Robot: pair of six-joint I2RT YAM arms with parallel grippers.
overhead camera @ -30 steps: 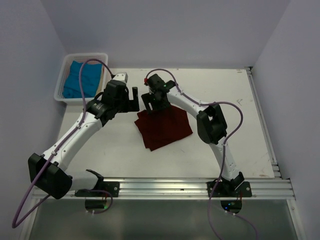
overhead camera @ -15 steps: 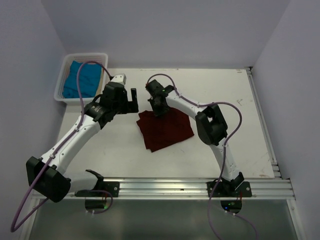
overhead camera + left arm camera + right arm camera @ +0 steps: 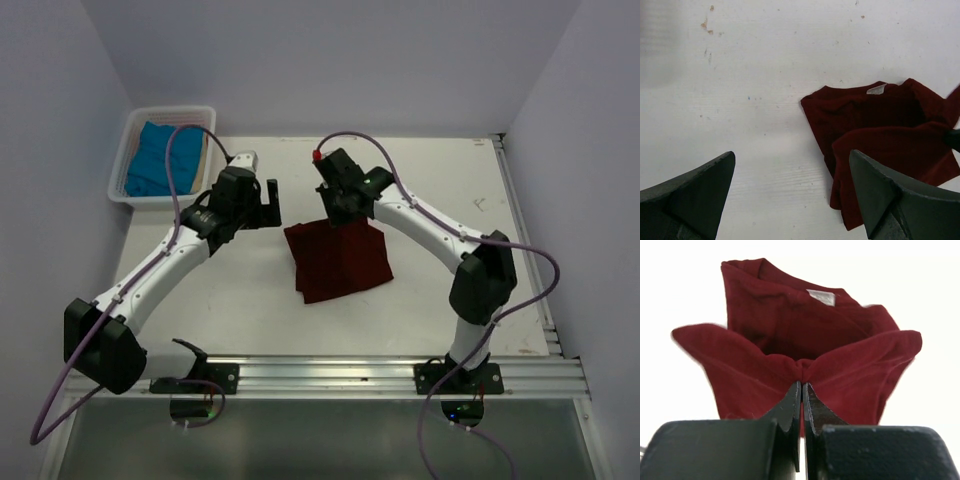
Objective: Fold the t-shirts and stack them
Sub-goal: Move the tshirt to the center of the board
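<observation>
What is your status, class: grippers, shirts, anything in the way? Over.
Right gripper shut on maroon shirt, far edge. Left gripper open, empty, beside it. Teal shirt in basket. Nothing in the way.

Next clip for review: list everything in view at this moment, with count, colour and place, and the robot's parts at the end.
maroon t-shirt: one, dark red, partly folded at the table's middle, one edge pinched up
label: one, white, inside the maroon t-shirt's collar
teal t-shirt: one, bright blue-green, lying in the basket
basket: one, white plastic, far left corner of the table
table: one, white, lightly stained
rail: one, silver metal, along the near edge under the arm bases
left gripper: one, black, open, above bare table left of the maroon t-shirt
right gripper: one, black, shut on the maroon t-shirt's edge
</observation>
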